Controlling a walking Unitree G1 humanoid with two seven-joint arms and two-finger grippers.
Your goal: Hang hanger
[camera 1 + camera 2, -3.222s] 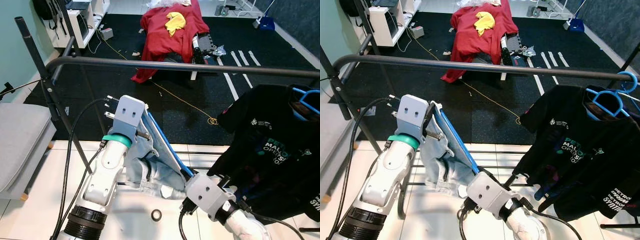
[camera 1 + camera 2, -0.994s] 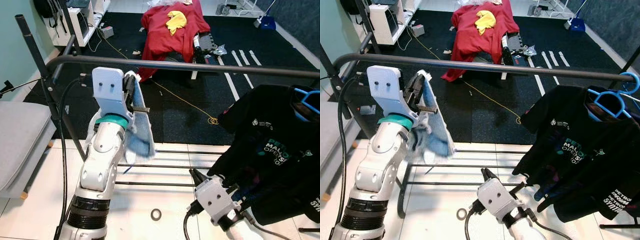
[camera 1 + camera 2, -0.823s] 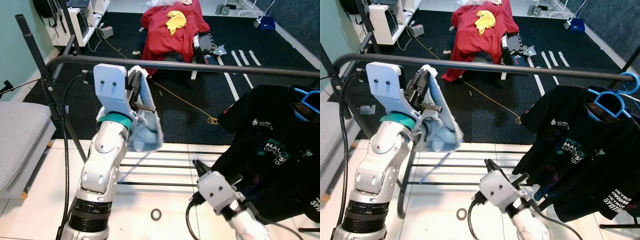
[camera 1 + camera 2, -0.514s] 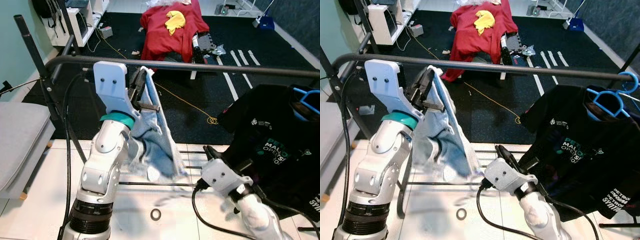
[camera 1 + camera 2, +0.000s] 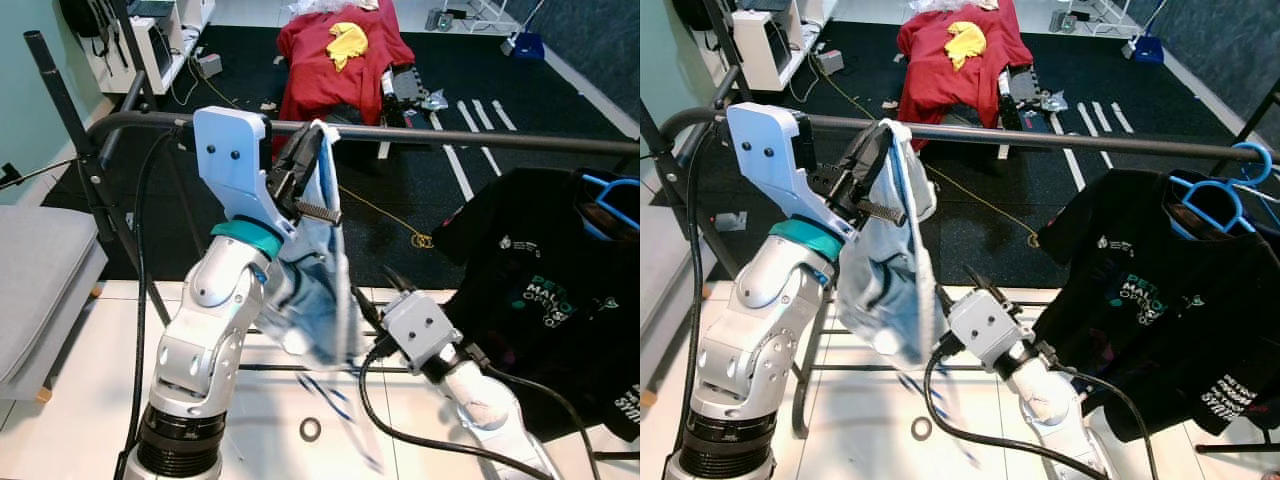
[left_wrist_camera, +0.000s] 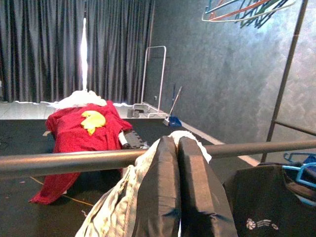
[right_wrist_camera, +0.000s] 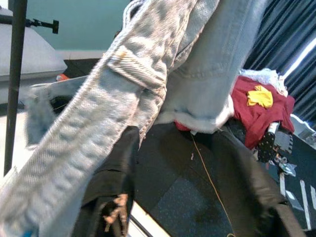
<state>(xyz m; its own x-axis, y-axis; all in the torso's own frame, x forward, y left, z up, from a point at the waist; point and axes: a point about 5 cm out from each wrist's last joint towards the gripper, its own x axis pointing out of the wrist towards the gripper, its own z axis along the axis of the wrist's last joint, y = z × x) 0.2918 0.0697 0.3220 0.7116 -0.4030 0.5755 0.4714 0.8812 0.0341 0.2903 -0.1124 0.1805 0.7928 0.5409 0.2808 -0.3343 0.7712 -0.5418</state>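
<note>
A long dark clothes rail runs across the scene at the height of the raised left gripper, whose two black fingers are pressed together on the top of a pale blue denim garment. In the left wrist view the rail passes just beyond the fingertips, and a white edge of the cloth pokes up past them, level with the bar. The denim is light, washed-out and crumpled, with a thick stitched seam and frayed edge plain in the right wrist view; it hangs down from the left gripper in a loose, slightly blurred bundle. Blurred blue streaks trail below its lower edge; whether these are part of a hanger I cannot tell.

To the right of the left gripper a black printed T-shirt hangs from the same rail on a blue hanger. Beyond the rail, on the black floor mat, a red cloth with a yellow piece on top lies in a heap.

The right gripper sits below the left one, just beside the lower part of the denim, its fingers parted with the cloth hanging close in front of them. A small dark ring lies on the white tiles beneath.
</note>
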